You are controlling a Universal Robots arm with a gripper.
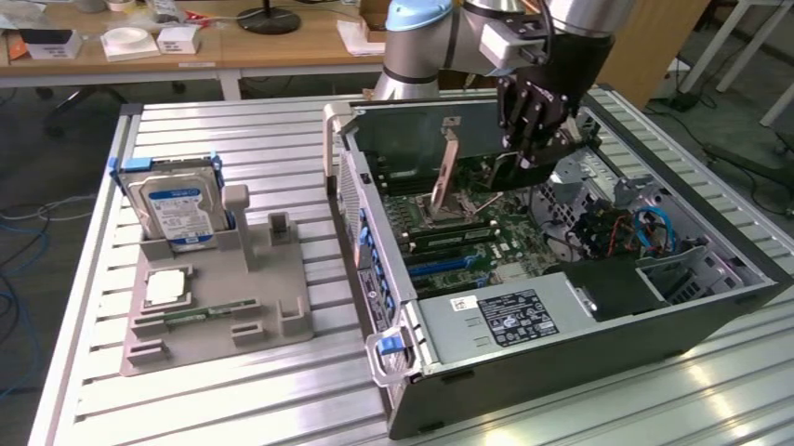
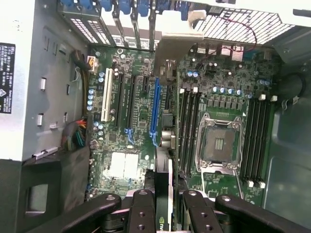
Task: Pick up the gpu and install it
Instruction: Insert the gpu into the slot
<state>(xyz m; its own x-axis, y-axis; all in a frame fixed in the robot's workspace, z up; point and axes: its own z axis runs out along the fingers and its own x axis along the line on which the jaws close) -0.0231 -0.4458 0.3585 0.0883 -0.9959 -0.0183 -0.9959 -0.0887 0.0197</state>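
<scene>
Spanning most of the exterior view, a slatted metal surface (image 1: 248, 130) carries everything. An open computer case (image 1: 596, 344) lies on its side along the surface's edge at the exterior view's right, its motherboard (image 1: 496, 232) facing up. The robot arm (image 1: 422, 37) reaches down from the far edge into the case's open side. A grey fixture tray (image 1: 267, 297) sits near the surface's edge at the exterior view's left, well apart from the arm. It holds an upright hard drive (image 1: 180, 204) with a blue label, a square processor chip (image 1: 167, 286) and a narrow memory stick (image 1: 205, 313) lying flat. The end effector (image 1: 536, 139) hangs inside the case over the far part of the motherboard, its black fingers (image 2: 143, 213) clamped on the gpu (image 1: 447, 163). The card stands on edge, with its pale metal bracket toward the case's slotted rear wall. In the wrist view the gpu (image 2: 165, 141) runs edge-on from between the fingers, its line just beside the long blue slot (image 2: 155, 111) and between that slot and the processor socket (image 2: 218, 143). Whether its lower edge touches the board cannot be told. A white slot (image 2: 106, 94) lies on the blue slot's other side.
</scene>
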